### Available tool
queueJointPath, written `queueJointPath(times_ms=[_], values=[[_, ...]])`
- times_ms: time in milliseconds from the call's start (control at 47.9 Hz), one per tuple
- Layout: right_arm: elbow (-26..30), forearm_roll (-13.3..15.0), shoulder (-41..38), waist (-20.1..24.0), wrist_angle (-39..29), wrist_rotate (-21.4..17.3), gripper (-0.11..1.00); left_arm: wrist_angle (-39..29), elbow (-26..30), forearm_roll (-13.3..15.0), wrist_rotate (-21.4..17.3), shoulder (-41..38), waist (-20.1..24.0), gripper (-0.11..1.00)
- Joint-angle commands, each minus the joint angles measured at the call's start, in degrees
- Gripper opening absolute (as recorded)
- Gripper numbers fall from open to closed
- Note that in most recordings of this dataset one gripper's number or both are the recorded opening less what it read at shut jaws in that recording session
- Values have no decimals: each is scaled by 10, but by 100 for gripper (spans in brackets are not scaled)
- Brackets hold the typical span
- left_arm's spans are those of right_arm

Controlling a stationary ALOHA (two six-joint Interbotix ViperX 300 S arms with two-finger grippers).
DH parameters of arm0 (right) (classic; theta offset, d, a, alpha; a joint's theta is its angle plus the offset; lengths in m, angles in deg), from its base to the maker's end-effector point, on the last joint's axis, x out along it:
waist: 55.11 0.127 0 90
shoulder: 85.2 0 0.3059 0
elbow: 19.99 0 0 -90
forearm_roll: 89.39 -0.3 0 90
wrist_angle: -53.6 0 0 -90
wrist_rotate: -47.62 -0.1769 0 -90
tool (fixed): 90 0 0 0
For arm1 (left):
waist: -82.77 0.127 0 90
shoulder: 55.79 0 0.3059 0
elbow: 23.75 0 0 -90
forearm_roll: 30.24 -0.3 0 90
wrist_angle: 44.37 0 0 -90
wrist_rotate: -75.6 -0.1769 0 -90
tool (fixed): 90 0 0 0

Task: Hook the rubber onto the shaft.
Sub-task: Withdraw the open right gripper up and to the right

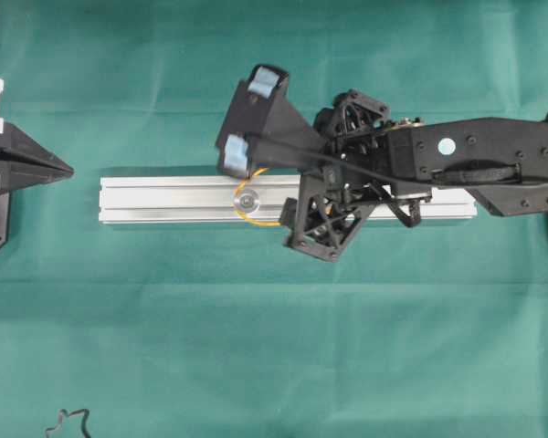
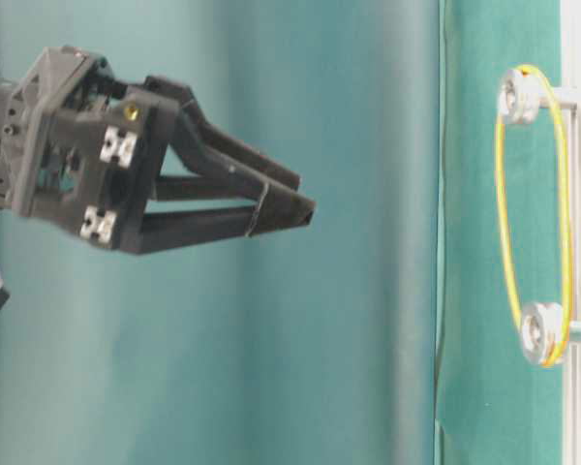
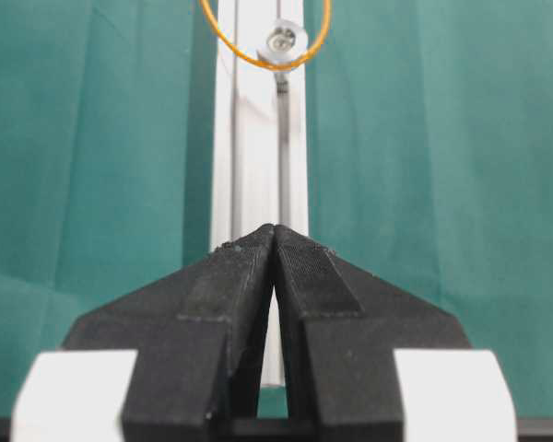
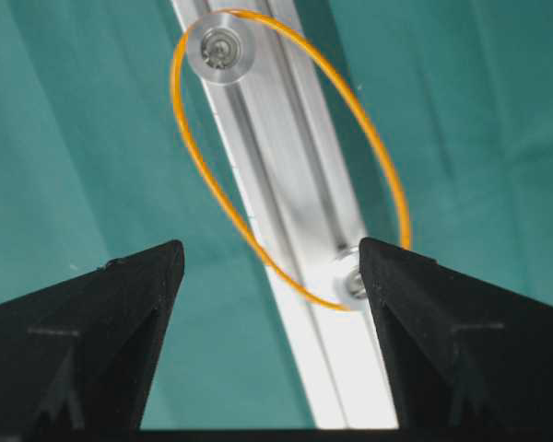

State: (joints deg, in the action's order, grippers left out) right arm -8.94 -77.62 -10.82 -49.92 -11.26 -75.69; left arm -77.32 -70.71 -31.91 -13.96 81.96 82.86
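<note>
**Right claw wide and empty above the looped rubber**

My right claw point(image 4: 272, 267) stands spread wide with nothing between its matte black, wedge-shaped fingers point(image 4: 101, 313); in the overhead view the housing above them carries pale blue pads point(image 1: 260, 85). Just beyond and below the gap lies the rubber point(image 4: 286, 147), a thin orange cord drawn into a long oval around two round, shiny silver shafts point(image 4: 219, 48), one at each end of the loop. The nearer shaft sits close to my right finger and looks blurred. Both stand on a grooved silver aluminium rail point(image 4: 290, 157) lying on the green cloth of the desk point(image 1: 256, 319).

My left claw point(image 3: 275, 241) is pressed closed, empty, its ribbed black tips meeting over the rail's near end; the rubber is well ahead of it, its far half cut off by the frame. A small dark wiry squiggle point(image 1: 68, 424) lies at the desk's edge, partly cropped.
</note>
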Motion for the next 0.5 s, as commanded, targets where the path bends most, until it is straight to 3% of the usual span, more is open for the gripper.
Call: queueJointPath(times_ms=[0, 104, 480], values=[[13, 2, 22, 1, 3, 38, 80, 3, 18, -1, -1, -3, 1, 0], [14, 2, 22, 1, 4, 60, 80, 3, 18, -1, -1, -3, 1, 0], [13, 2, 25, 1, 8, 65, 77, 3, 18, -1, -2, -3, 1, 0]])
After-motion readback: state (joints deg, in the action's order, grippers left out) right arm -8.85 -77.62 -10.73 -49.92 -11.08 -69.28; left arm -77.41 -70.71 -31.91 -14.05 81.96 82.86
